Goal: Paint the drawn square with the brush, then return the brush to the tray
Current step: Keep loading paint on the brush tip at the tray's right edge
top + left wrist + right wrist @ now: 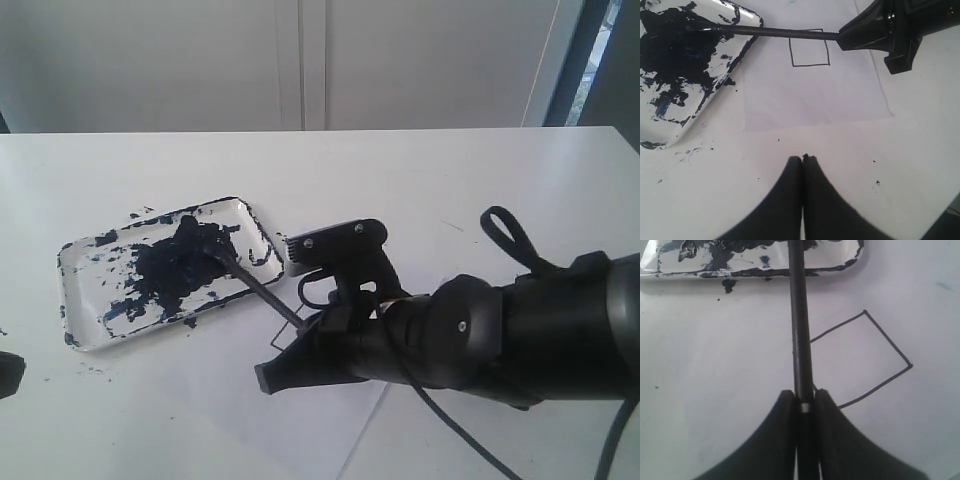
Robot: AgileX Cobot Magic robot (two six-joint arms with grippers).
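The white tray (85,300), smeared with dark blue paint, lies at the left of the table. The black brush (262,290) slants from it, its tip in the paint pool and its shaft passing over the tray's rim. My right gripper (300,332) is shut on the shaft's back end; in the right wrist view the brush (800,315) runs out from between the right gripper's (803,392) fingers. The drawn square (860,360) is a bare black outline beside the shaft, on white paper. My left gripper (803,158) is shut and empty, hovering over bare table short of the drawn square (810,47).
A white paper sheet (815,95) carrying the outline lies beside the tray (747,42). Small paint specks dot the table (875,182) around the tray and the left gripper. The right arm's black body (520,330) fills the near right side.
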